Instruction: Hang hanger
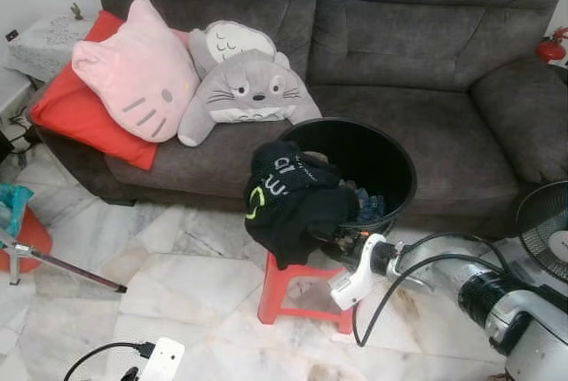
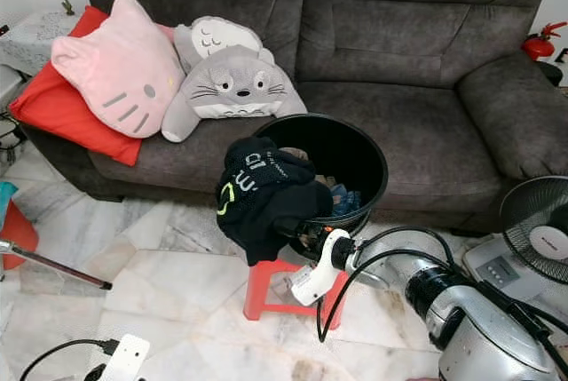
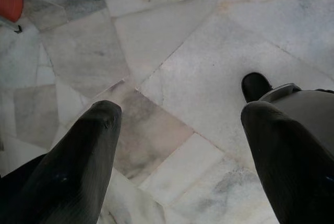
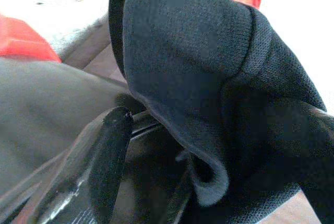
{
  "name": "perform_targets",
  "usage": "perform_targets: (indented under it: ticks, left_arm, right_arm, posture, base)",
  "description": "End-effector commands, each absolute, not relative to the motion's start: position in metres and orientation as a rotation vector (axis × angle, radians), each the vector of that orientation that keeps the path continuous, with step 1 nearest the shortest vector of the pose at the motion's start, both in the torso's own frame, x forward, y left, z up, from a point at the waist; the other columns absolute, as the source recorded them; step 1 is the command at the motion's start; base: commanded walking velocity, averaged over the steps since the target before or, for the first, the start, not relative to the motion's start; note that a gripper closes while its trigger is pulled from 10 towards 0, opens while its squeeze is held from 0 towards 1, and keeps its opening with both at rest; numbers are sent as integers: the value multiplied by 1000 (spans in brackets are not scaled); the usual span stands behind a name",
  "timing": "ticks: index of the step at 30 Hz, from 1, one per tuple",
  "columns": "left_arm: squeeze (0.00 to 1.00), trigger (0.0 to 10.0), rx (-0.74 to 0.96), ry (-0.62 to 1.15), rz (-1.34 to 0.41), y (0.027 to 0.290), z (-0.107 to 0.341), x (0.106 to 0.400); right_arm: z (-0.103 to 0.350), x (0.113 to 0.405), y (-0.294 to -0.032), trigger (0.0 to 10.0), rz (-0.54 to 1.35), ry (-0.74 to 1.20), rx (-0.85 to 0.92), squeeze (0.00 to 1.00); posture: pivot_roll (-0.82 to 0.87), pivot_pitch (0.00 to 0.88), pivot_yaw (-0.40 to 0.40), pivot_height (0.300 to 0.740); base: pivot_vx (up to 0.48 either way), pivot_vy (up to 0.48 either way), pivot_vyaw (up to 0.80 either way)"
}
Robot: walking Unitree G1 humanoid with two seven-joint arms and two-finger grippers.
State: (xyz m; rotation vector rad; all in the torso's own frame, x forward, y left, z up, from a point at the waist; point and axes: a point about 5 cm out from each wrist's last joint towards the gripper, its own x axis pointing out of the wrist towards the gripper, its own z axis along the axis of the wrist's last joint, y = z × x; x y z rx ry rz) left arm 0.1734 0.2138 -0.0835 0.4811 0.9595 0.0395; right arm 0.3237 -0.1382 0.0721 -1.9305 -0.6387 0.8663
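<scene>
A black garment (image 1: 288,199) with pale lettering hangs over the near rim of a round black bucket (image 1: 390,163). The bucket stands on a small red stool (image 1: 280,288) in front of the sofa and holds more clothes (image 1: 366,206). My right arm reaches in from the lower right, and my right gripper (image 1: 330,232) is at the bucket's near rim under the garment. In the right wrist view the right gripper (image 4: 209,145) is open, a fold of the black garment (image 4: 209,67) hangs between its fingers (image 4: 107,151), and one finger shows at the right edge. My left gripper (image 3: 180,114) hangs open over the marble floor.
A grey sofa (image 1: 426,35) spans the back, with a pink cat cushion (image 1: 133,79), a grey plush (image 1: 244,83) and a red cushion (image 1: 75,115) on its left. A fan (image 1: 546,230) stands at the right. A tripod leg (image 1: 67,265) lies on the floor at left.
</scene>
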Motion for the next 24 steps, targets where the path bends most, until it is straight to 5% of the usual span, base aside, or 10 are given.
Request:
perform_targets:
  ticks: [1,6,7,8,9,24]
  left_arm:
    - [0,10000,492,973,40,215,-86,168]
    - [0,10000,492,973,38,214,-86,168]
    - [0,10000,492,972,37,214,-86,168]
    - [0,10000,492,972,37,214,-86,168]
    - [0,10000,492,972,38,214,-86,168]
    - [0,10000,496,971,35,215,-86,167]
  right_arm:
    - [81,328,-135,10000,833,-676,-1921,0]
    - [82,329,-134,10000,816,-684,-1907,0]
    - [83,329,-134,8431,812,-684,-1899,0]
    - [83,329,-134,8431,812,-684,-1899,0]
    - [83,329,-134,0,810,-682,-1892,0]
    - [85,328,-131,0,786,-674,-1826,0]
  posture:
    - [57,73,-39,736]
    - [57,72,-39,736]
    - [56,73,-39,736]
    - [56,73,-39,736]
    - [56,73,-40,736]
    - [55,74,-39,736]
  base:
    - [0,0,0]
    - [0,0,0]
    - [0,0,0]
    - [0,0,0]
    - [0,0,0]
    - [0,0,0]
